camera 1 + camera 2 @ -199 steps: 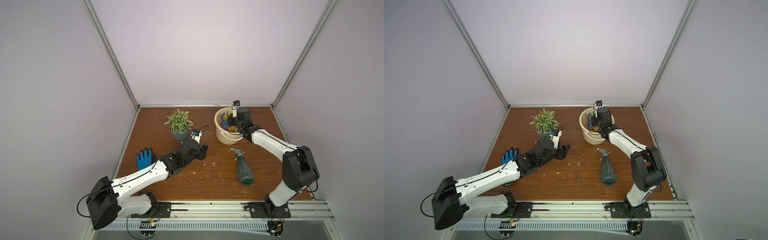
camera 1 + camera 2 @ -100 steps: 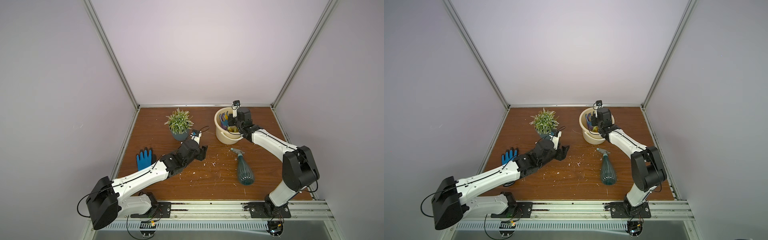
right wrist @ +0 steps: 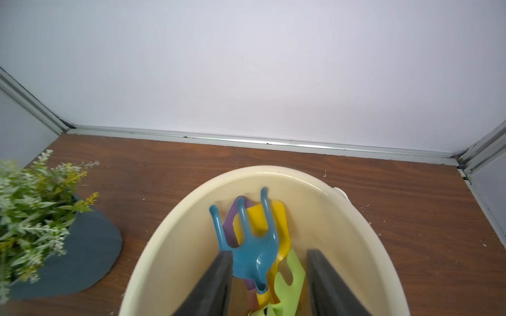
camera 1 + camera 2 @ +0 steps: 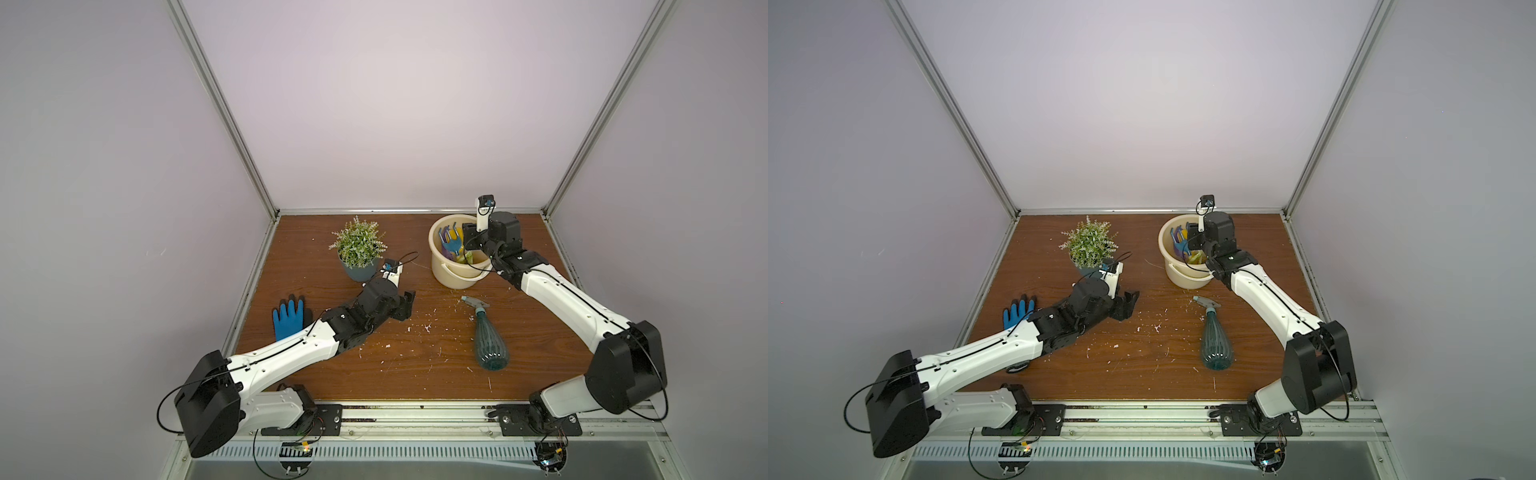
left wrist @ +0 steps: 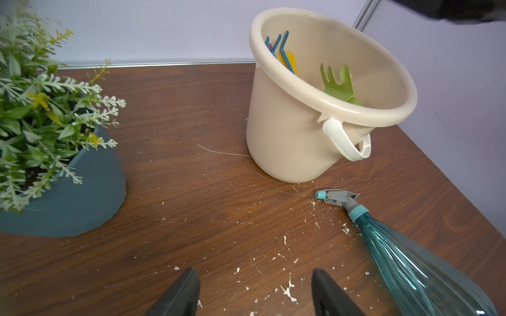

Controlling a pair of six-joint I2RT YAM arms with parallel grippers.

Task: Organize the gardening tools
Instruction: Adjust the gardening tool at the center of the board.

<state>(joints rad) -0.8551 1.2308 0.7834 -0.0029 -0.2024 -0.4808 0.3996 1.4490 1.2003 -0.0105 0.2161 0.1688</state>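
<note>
My right gripper (image 3: 269, 254) hung open over the bucket (image 4: 440, 266), empty; tools (image 3: 254, 246) lay inside. Bottle (image 4: 491, 347) lay on the desk (image 4: 415, 374), nozzle toward bucket, base toward front edge, right of my open, empty left gripper (image 5: 254, 272). Left looked better placed.

The left arm (image 4: 286, 357) and right arm (image 4: 569, 307) had white shells, black joints, thin black cables and dark grey fingers (image 3: 213, 287)
</note>
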